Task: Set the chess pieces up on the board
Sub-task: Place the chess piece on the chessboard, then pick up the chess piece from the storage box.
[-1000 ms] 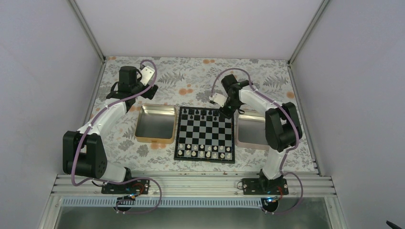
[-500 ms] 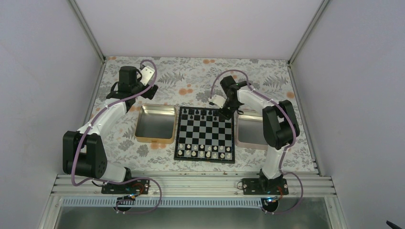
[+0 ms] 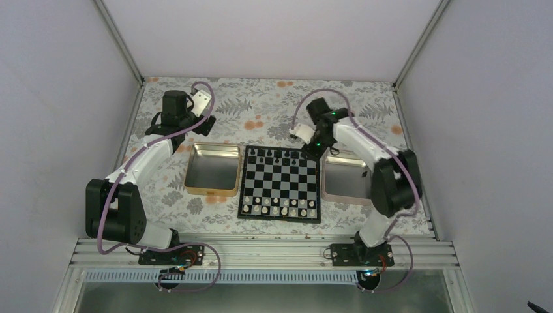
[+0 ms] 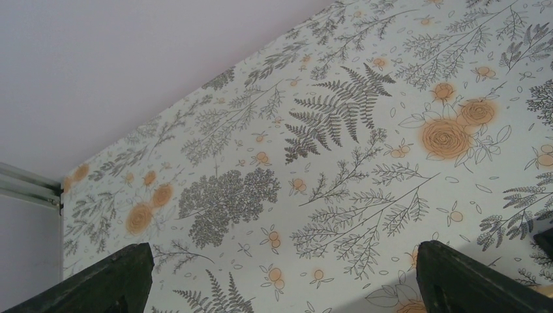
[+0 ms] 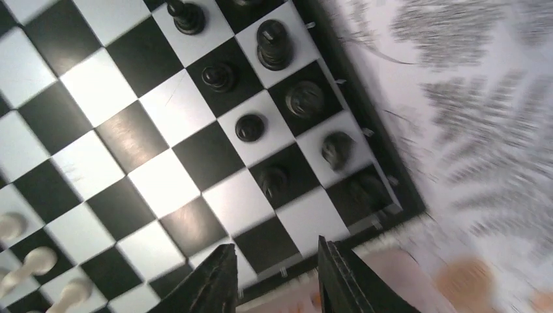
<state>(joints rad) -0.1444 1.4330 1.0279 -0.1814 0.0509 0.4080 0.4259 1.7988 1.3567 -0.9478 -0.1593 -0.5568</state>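
Observation:
The board lies in the middle of the table between two trays. Several black chess pieces stand on its far rows, and white pieces stand on its near rows. The right wrist view shows black pieces on the board's corner squares. My right gripper hangs above the board's far right corner, open and empty. My left gripper is open wide and empty over bare floral cloth at the far left.
A gold tray lies left of the board and a silver tray right of it. The floral cloth covers the table. White walls stand close on three sides.
My right arm has swung its elbow out to the right and the gripper has shifted slightly toward the far right of the board. The left arm has not moved.

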